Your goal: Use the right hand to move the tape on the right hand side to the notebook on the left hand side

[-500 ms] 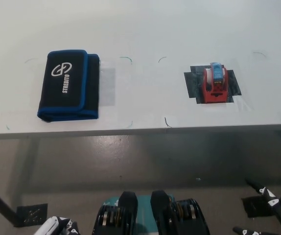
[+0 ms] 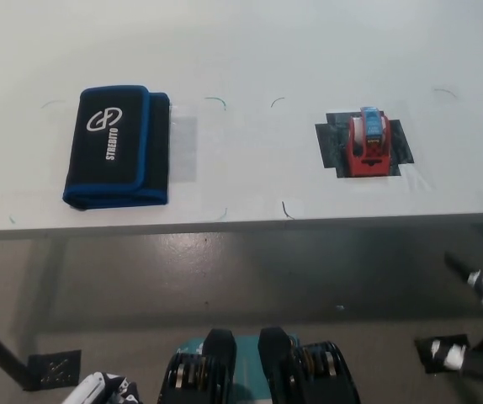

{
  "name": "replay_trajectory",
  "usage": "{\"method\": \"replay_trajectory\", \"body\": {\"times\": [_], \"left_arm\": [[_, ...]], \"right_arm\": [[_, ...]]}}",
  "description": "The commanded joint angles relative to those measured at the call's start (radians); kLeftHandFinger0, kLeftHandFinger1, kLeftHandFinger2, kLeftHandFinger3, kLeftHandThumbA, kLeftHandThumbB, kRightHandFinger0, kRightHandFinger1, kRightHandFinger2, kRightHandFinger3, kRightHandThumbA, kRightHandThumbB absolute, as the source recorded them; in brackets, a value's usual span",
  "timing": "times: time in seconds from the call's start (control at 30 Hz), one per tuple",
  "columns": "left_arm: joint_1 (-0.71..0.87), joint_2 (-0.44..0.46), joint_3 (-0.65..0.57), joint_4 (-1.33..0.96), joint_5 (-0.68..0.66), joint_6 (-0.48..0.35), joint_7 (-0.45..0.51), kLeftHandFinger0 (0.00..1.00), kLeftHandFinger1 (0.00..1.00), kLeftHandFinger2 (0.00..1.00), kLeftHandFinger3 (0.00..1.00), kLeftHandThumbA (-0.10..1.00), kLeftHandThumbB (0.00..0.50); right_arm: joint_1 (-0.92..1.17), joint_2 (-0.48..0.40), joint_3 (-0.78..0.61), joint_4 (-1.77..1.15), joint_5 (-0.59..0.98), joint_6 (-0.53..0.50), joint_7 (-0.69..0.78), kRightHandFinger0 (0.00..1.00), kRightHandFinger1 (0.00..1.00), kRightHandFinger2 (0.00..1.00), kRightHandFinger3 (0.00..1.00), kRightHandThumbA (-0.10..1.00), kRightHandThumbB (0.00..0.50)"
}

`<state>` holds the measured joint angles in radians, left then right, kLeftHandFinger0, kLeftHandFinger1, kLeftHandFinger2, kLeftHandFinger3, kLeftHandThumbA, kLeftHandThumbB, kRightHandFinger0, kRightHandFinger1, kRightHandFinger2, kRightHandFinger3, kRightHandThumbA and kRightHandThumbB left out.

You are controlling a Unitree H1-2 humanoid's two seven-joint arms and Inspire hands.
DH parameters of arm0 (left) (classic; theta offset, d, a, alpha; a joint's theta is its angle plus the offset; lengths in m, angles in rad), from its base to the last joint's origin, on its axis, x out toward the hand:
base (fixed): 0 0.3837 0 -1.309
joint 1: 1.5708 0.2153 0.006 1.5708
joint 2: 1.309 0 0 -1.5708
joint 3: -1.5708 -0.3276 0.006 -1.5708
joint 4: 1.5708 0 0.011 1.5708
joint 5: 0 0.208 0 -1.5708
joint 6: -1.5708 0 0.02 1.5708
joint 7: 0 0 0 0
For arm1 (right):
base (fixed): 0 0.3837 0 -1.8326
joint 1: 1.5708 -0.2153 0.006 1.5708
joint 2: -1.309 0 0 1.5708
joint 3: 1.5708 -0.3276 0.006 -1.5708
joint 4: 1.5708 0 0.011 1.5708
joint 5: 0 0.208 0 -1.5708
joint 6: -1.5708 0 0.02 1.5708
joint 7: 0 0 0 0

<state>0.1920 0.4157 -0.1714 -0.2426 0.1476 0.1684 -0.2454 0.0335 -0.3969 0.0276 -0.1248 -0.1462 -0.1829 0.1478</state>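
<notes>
Nothing done yet on the move. The tape, a red dispenser with a blue-and-white roll on top, sits upright on its black patch on the right side of the table, untouched. The notebook, a black case with blue trim and white logo, lies flat on the left side, well apart from the tape, nothing on it. My right hand is below the table edge at the lower right, blurred; I can't tell if it's spread or closed, but it holds nothing I can see and it's nowhere near the tape. My left hand rests at the bottom left corner, only a sliver in view, state also unreadable. So the whole job is left: bring the right hand up over the table, grasp the tape, carry it across, set it on the notebook. Versus half a second ago: the right arm has shifted, its white-marked parts now sit higher and further right along the frame edge and are motion-blurred, so I judge the reach is just starting. Tape, patch and notebook are where they were, give or take a slight camera shift. Left hand is basically unchanged.
</notes>
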Motion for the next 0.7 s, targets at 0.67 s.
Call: {"method": "replay_trajectory", "body": {"times": [0.67], "left_arm": [[-0.015,0.003,0.018,-0.025,0.014,0.007,-0.026,0.36,0.38,0.46,0.59,0.4,0.001]], "right_arm": [[-0.499,0.028,-0.081,0.112,0.081,0.163,0.003,1.0,1.0,1.0,1.0,0.81,0.162]]}}
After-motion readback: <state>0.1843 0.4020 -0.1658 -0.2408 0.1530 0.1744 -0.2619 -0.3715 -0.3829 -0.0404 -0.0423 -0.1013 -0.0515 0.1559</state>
